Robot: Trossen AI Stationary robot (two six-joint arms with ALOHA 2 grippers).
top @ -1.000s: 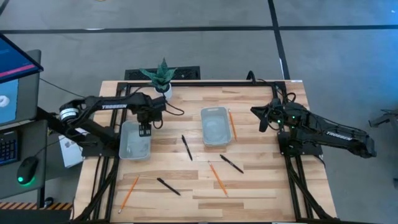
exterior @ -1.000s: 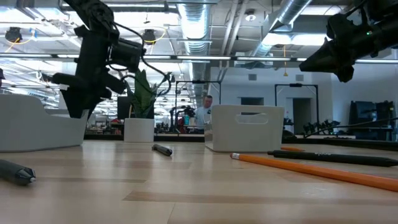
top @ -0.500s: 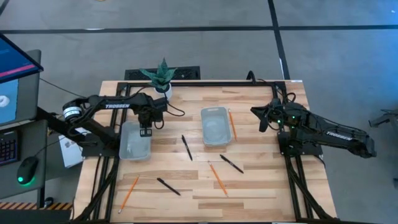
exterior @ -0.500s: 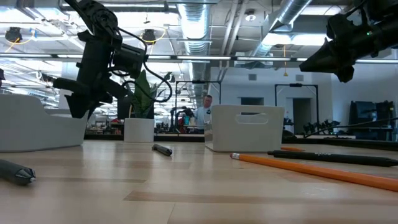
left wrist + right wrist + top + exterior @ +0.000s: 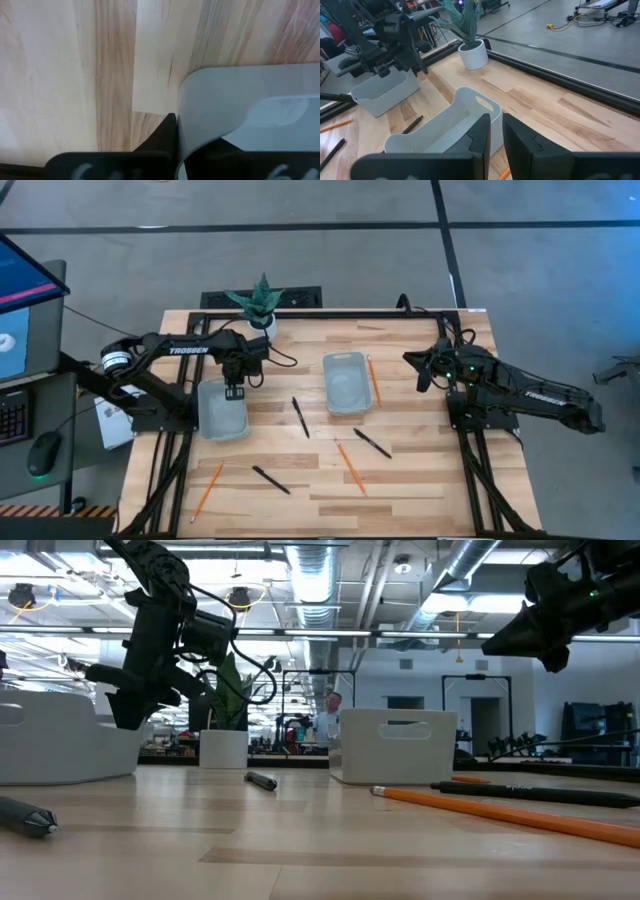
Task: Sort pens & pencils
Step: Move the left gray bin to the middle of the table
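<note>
My left gripper [image 5: 234, 390] is shut on the far rim of the left translucent bin [image 5: 222, 412]. A second bin [image 5: 345, 383] stands at mid-table. Three black pens lie flat on the wood: one [image 5: 300, 417] between the bins, one [image 5: 372, 443] right of centre, one [image 5: 271, 479] near the front. Three orange pencils lie flat too: one [image 5: 373, 380] beside the middle bin, one [image 5: 350, 468] near the centre front, one [image 5: 207, 490] at the front left. My right gripper [image 5: 420, 370] hovers at the right, fingers nearly together, holding nothing. My left gripper clamps the left bin's far wall [image 5: 181, 107] close to its right corner. One finger [image 5: 165, 131] is outside and the other is inside. The fingers come from above, pointing down. The bin stands on the table.
A potted plant [image 5: 262, 302] stands at the far edge behind the left bin. Bare wood lies along the front right and between the two bins. Beyond the table's left edge are a monitor and a mouse [image 5: 40, 455].
My left gripper has shut its fingers on the left bin's far wall. The bin has shifted a little toward the table's right and turned slightly. My right arm has kept still.
</note>
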